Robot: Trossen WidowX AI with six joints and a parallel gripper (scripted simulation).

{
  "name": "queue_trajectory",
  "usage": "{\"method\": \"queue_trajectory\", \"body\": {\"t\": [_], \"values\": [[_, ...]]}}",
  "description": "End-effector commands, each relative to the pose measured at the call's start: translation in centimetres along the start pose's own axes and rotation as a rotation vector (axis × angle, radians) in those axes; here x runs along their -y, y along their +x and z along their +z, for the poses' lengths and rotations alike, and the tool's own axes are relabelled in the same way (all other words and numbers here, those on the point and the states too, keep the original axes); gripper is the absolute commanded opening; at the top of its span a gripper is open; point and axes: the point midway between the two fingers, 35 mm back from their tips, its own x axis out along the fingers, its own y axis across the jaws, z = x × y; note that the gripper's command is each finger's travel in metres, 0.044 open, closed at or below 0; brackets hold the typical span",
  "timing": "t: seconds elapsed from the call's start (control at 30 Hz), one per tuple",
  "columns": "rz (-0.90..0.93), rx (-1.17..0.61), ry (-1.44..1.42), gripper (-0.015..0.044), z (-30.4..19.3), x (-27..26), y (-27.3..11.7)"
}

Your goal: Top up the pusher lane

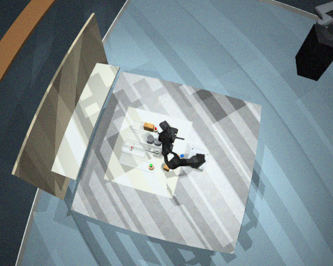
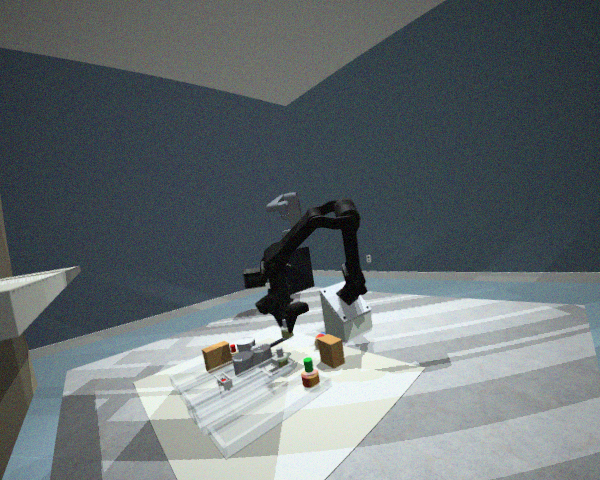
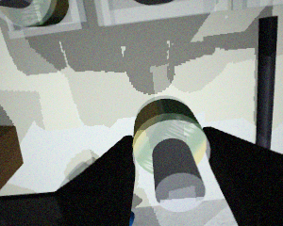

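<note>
You have the grasp made — the pincer (image 3: 170, 155) is clamped on the loose jar (image 3: 170, 141), just before the lane fronts. Next, lift it, line up with the matching lane (image 3: 40, 14) — push in slowly.

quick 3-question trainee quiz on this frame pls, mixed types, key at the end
1. True or false: the gripper is shut on the grey-capped jar.
2. In the wrist view, the dark rod lies on which side of that jar? A) left B) right C) under it
3. Fill in: the loose jar beside the lane rack has a ____ cap.

Key: 1 true; 2 B; 3 grey
</note>
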Motion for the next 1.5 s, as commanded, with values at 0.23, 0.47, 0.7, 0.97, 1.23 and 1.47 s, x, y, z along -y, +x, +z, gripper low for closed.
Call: {"method": "queue_trajectory", "body": {"t": [0.23, 0.47, 0.7, 0.97, 1.23, 1.47], "values": [[-0.005, 0.002, -0.014, 0.0000, 0.2, -0.3, -5.6], [-0.013, 0.003, -0.006, 0.0000, 1.7, -2.0, -4.1], [-0.012, 0.004, -0.001, 0.0000, 3.2, -4.5, -2.1], [0.001, 0.004, 0.003, 0.0000, 4.2, -7.1, -0.2], [0.002, 0.004, 0.003, 0.0000, 4.2, -7.2, 1.8], [0.002, 0.004, 0.003, 0.0000, 4.3, -7.2, 2.3]]}}
